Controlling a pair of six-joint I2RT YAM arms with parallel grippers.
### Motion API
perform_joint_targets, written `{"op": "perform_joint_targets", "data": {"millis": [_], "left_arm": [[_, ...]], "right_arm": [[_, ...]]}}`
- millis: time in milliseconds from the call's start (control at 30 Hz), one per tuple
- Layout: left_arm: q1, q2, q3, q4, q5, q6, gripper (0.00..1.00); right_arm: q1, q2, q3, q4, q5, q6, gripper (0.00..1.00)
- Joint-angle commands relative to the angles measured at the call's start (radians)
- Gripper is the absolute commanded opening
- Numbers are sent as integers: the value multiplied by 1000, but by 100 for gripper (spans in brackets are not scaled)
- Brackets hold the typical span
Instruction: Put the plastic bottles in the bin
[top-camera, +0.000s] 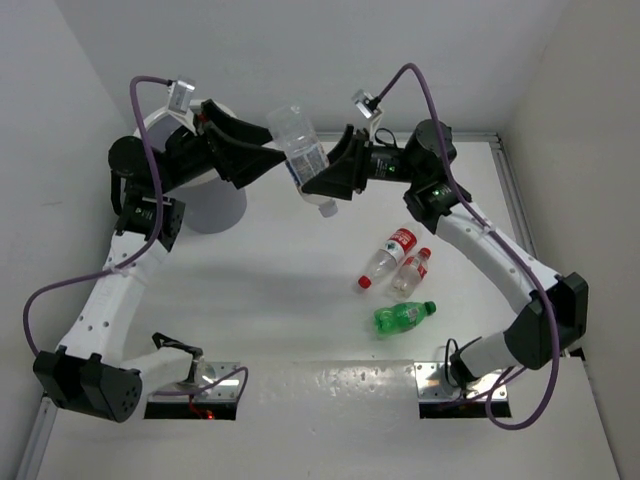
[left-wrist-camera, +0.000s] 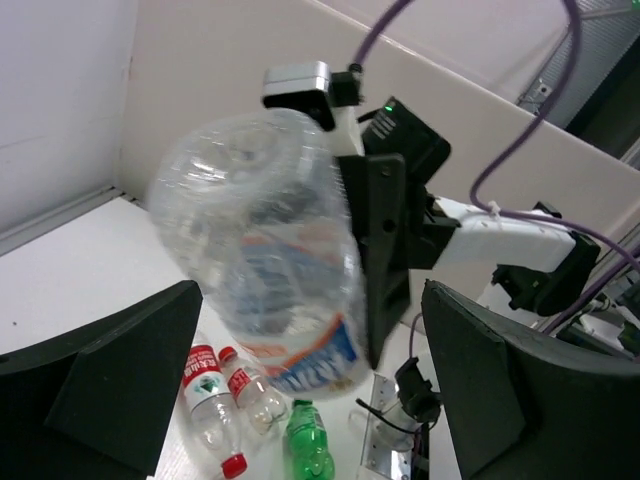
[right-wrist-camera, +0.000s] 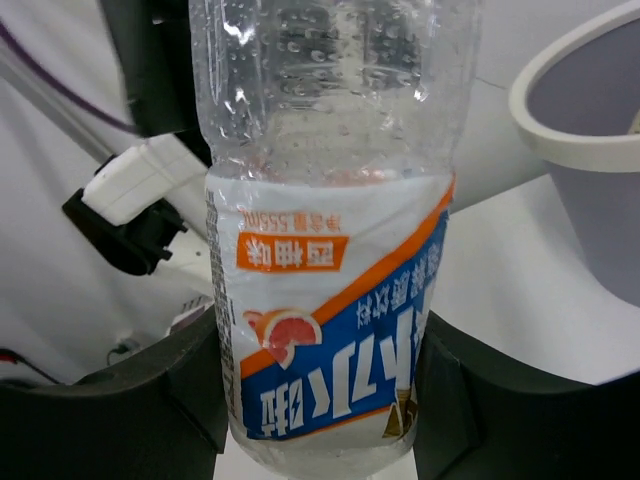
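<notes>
Your right tool (top-camera: 318, 178) is clamped on the label of a clear bottle (top-camera: 298, 140), holding it tilted in the air, cap down, just beside the bin (top-camera: 220, 210); your left tool (top-camera: 270, 148) stands wide open with its fingers either side of the bottle's base end, gripping nothing. This looks like a handover; close the left on the bare ribbed body, apart from the right's fingers, and let the right go only once that grip is firm; then lift over the thick white rim before releasing. The rim sits close behind the left wrist and the back wall (top-camera: 300, 50) is near; the open bench (top-camera: 280, 300) lies toward you. Two red-labelled bottles (top-camera: 392, 252) and a green bottle (top-camera: 402, 316) wait right of centre.
</notes>
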Motion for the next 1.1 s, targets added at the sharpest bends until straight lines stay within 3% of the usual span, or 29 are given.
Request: {"op": "perform_joint_targets", "data": {"millis": [0,267,300,367,433,467,633,700,800,833,867,933,967,1067], "left_arm": [[-15,36,13,57,-50,-26,100],[-15,56,32,59,-48,9,98],[-15,56,41,59,-47,9,96],[-15,56,41,68,-25,9,81],[-15,56,50,68,-14,9,63],[-15,44,59,59,0,29,56],[81,35,147,-140,20,153,15],[127,56,238,-205,29,196,15],[254,119,396,-332,-14,296,14],[276,138,444,-443,-47,399,14],[293,183,546,-513,-160,461,14],[318,240,645,-698,-321,629,15],[318,269,715,-740,-457,671,15],[332,331,708,-744,-613,797,15]], "right_arm": [[66,0,43,45,-73,-4,9],[88,16,62,-16,-84,-53,6],[91,16,60,-18,-84,-59,6],[89,20,58,-28,-82,-59,6],[89,19,69,-59,-79,-82,22],[80,16,75,-138,-72,-129,48],[-38,5,78,-174,-49,-101,77],[-130,9,98,-190,-56,-74,99],[-265,9,129,-245,-102,-84,99],[-289,9,137,-269,-114,-106,99],[-369,6,170,-452,-118,-187,99],[-424,-7,199,-608,-76,-406,99],[-434,-30,209,-853,-17,-662,99],[-440,-76,178,-1030,184,-880,99]]}}
